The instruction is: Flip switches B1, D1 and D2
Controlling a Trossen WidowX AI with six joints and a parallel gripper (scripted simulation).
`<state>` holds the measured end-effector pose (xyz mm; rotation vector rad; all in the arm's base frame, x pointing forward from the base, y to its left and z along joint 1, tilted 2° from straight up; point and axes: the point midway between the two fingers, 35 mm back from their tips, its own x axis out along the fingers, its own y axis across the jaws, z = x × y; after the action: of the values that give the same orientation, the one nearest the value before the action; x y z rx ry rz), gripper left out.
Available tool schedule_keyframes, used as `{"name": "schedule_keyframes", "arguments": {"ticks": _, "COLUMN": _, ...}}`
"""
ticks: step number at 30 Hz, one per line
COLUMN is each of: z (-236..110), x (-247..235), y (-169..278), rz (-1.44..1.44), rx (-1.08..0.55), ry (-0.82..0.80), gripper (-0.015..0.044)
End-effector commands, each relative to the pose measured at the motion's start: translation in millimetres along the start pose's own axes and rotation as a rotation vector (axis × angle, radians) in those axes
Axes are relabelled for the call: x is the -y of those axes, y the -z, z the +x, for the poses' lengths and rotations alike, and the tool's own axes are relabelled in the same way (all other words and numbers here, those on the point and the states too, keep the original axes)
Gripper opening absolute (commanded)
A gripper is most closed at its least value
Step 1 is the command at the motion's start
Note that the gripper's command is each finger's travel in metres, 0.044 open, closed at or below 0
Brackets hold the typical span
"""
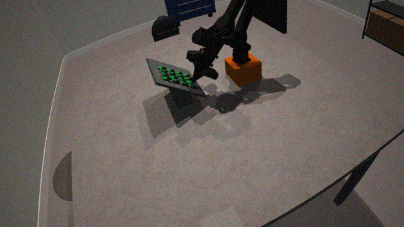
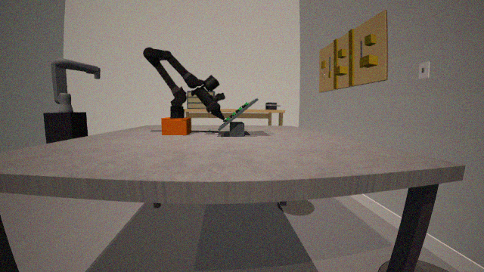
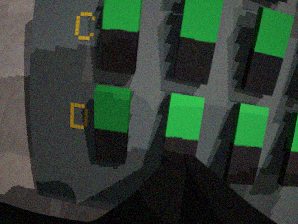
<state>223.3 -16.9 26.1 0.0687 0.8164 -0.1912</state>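
A grey switch panel (image 1: 153, 67) (image 2: 252, 102) (image 3: 53, 83) stands tilted on a dark block (image 2: 237, 129), carrying rows of green and black rocker switches. In the wrist view the yellow letters C (image 3: 83, 26) and D (image 3: 79, 116) mark the two nearest rows. The D1 switch (image 3: 111, 111) shows a darker green face than its neighbours. The D2 switch (image 3: 184, 117) lies just beyond my fingertips. My gripper (image 1: 195, 77) (image 2: 220, 117) (image 3: 180, 163) is shut and empty, its tip at the near end of D2; I cannot tell whether it touches.
The arm's orange base (image 1: 243, 70) (image 2: 175, 125) stands right of the panel. A black domed object (image 1: 164, 26) and a blue cabinet (image 1: 189, 7) are behind the table. A shelf (image 1: 386, 25) stands at the far right. A grey arm on a black box (image 2: 62, 98) is at the left.
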Motion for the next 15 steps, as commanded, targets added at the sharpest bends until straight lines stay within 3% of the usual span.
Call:
{"name": "schedule_keyframes", "arguments": {"ticks": 1, "z": 0.7, "x": -0.7, "y": 0.5, "rz": -0.004, "rx": -0.001, "ry": -0.005, "gripper": 0.0000}}
{"name": "schedule_keyframes", "arguments": {"ticks": 15, "z": 2.6, "x": -0.7, "y": 0.5, "rz": -0.004, "rx": -0.001, "ry": -0.005, "gripper": 0.0000}}
